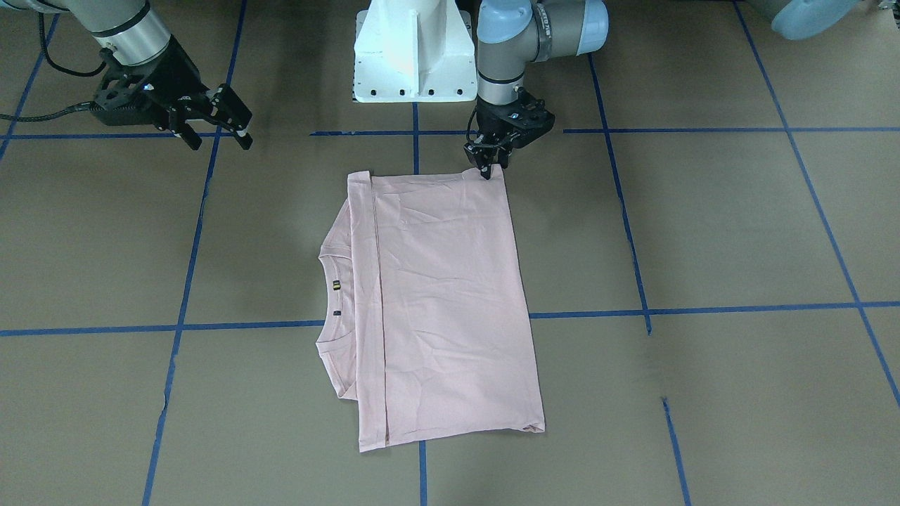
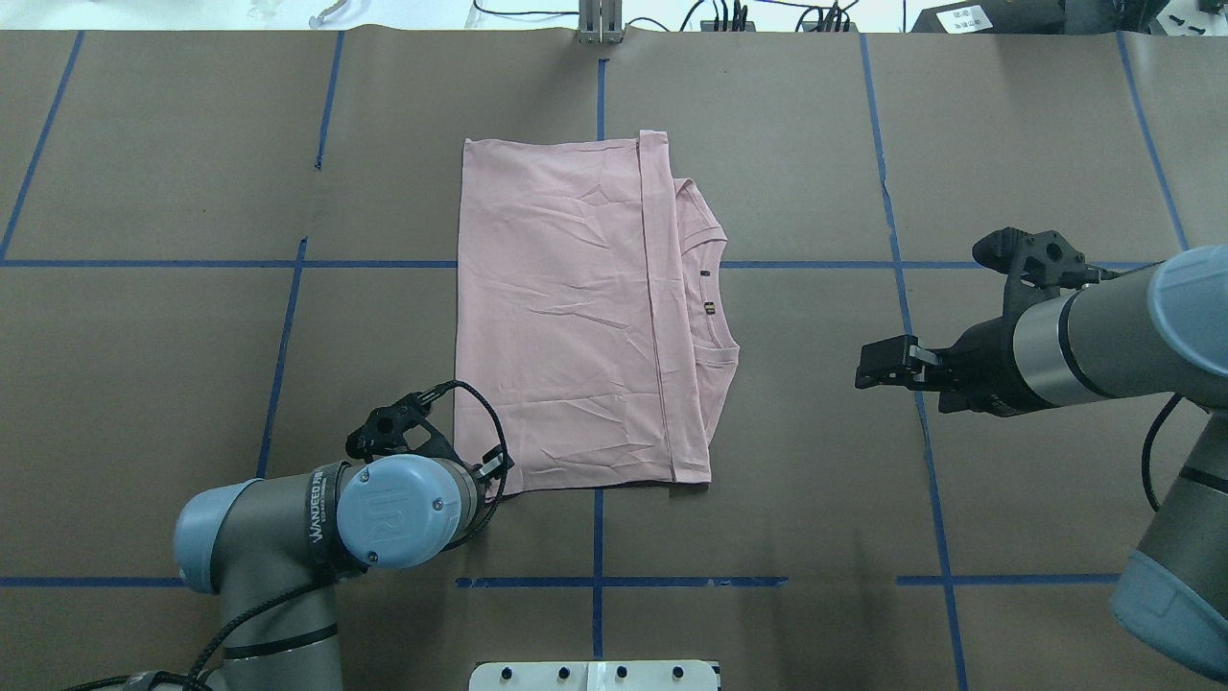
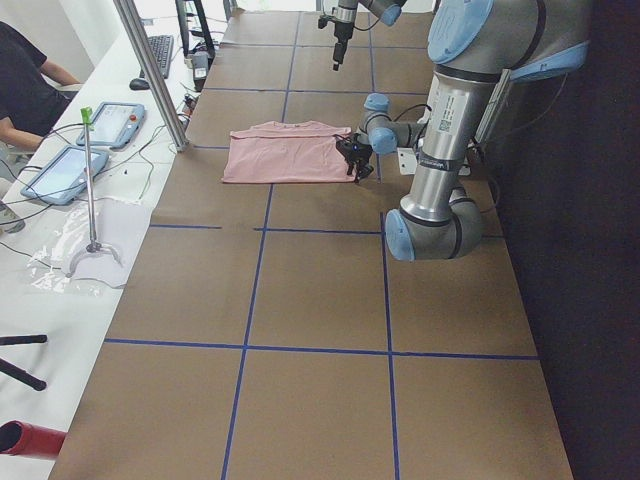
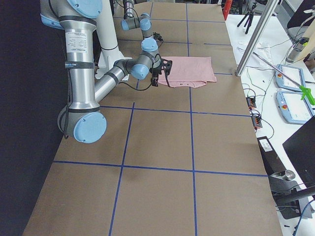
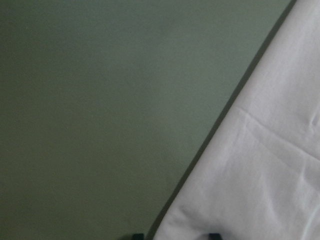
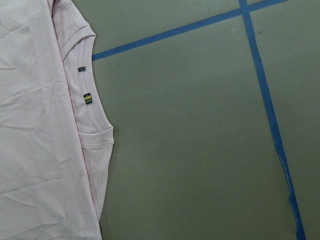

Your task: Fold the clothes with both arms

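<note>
Exterior front-facing, left tool (image 1: 486, 170) narrowly parted astride T-shirt (image 1: 450, 295) corner, right tool (image 1: 219, 139) agape, empty.

- The left gripper (image 1: 486, 169) sits at a corner of the T-shirt (image 1: 443, 295). From overhead its own wrist covers it, so a grip cannot be judged.
- The left wrist view is blurred (two dark tips are cut off at its bottom edge).
- The neck tags (image 6: 87, 98) are too small to read.
</note>
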You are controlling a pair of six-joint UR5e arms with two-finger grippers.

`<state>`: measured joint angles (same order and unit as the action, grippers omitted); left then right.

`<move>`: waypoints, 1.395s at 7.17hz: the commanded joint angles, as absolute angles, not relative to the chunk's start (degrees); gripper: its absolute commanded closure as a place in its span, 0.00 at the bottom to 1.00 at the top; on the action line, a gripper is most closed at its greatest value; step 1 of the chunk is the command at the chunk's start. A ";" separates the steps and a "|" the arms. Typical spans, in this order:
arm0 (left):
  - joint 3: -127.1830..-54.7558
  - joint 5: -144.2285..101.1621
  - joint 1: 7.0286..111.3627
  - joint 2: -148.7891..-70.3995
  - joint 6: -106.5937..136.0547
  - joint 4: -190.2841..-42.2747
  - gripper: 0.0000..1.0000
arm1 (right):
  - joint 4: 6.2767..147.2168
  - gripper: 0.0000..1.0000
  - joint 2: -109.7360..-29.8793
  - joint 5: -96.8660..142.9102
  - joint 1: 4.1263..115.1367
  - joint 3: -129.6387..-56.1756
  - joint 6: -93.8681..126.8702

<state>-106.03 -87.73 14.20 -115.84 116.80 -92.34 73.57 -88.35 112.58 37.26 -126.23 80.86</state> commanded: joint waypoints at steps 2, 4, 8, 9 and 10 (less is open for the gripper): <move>-106.52 -87.36 14.24 -115.84 116.46 -92.37 1.00 | 73.56 0.00 -88.42 112.59 37.35 -126.21 80.86; -112.12 -87.71 14.50 -115.14 115.84 -92.02 1.00 | 73.83 0.00 -88.33 112.85 37.18 -126.12 80.95; -112.76 -87.63 14.59 -115.14 115.75 -91.67 1.00 | 74.18 0.00 -80.09 110.93 32.98 -118.23 94.62; -112.76 -87.71 14.50 -115.22 115.84 -91.67 1.00 | 76.79 0.00 -76.68 108.92 31.57 -116.12 95.96; -112.85 -87.71 14.50 -115.40 115.84 -91.67 1.00 | 83.60 0.00 -71.59 107.59 30.25 -114.89 96.06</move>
<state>-112.78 -87.69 14.54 -115.24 115.82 -91.67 77.56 -76.93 109.45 32.01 -116.86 94.97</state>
